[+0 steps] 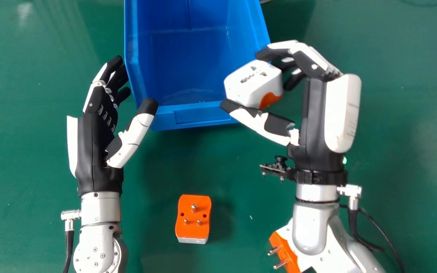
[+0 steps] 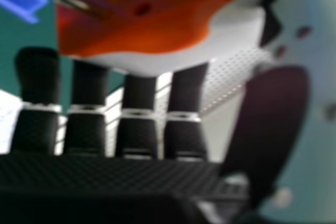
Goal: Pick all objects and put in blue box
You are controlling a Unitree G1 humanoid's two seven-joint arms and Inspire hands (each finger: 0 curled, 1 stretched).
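Your right hand (image 1: 315, 125), half-curled, grips a boxy white-and-orange plastic adapter (image 1: 249, 85) while your silver forearm (image 1: 311, 227) partly hides an orange pronged adapter (image 1: 286, 253).

Black and white hands (image 1: 317, 129), silver forearms (image 1: 309, 231)!
Now I spot black cables (image 1: 69, 242), silver connectors (image 1: 71, 215) (and, look, round screws (image 1: 95, 249)).

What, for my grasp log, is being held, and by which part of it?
The right hand pinches a white-and-orange adapter by opposite sides, between thumb and fingers.
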